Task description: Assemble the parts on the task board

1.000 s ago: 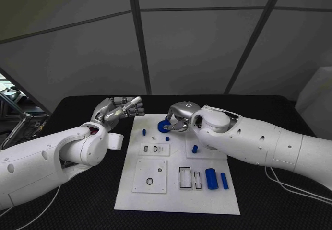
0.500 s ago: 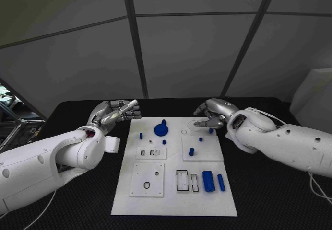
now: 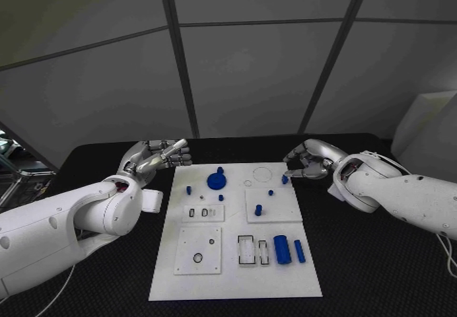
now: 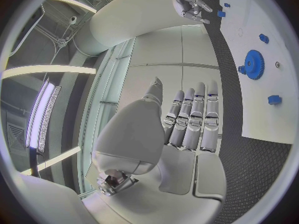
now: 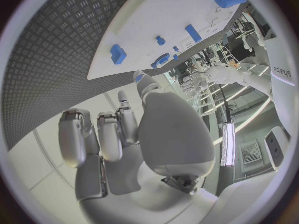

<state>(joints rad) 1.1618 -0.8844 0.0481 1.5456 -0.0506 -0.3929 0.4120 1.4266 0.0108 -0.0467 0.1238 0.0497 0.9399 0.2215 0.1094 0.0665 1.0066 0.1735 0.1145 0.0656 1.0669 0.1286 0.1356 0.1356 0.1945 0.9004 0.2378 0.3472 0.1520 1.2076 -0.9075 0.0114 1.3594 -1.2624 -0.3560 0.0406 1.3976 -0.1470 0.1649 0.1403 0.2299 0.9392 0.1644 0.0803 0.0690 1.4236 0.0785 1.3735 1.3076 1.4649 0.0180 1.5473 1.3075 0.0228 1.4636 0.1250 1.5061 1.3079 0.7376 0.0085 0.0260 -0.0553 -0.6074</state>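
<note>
The white task board lies in the middle of the black table. A blue gear lies at its far end and also appears in the left wrist view. Small blue pegs stand around the board's middle, and two blue cylinders lie near its right side. My left hand hovers off the board's far left corner, fingers side by side, holding nothing. My right hand hovers past the far right corner, fingers loosely bent and empty, beside a small blue piece.
Recessed white plates with slots sit on the board's near half. Black table stretches on both sides of the board. Grey wall panels rise behind the table.
My right hand has let go of the blue gear and drawn back to the right, off the board. The gear now lies on the board. My left hand has held its place.
</note>
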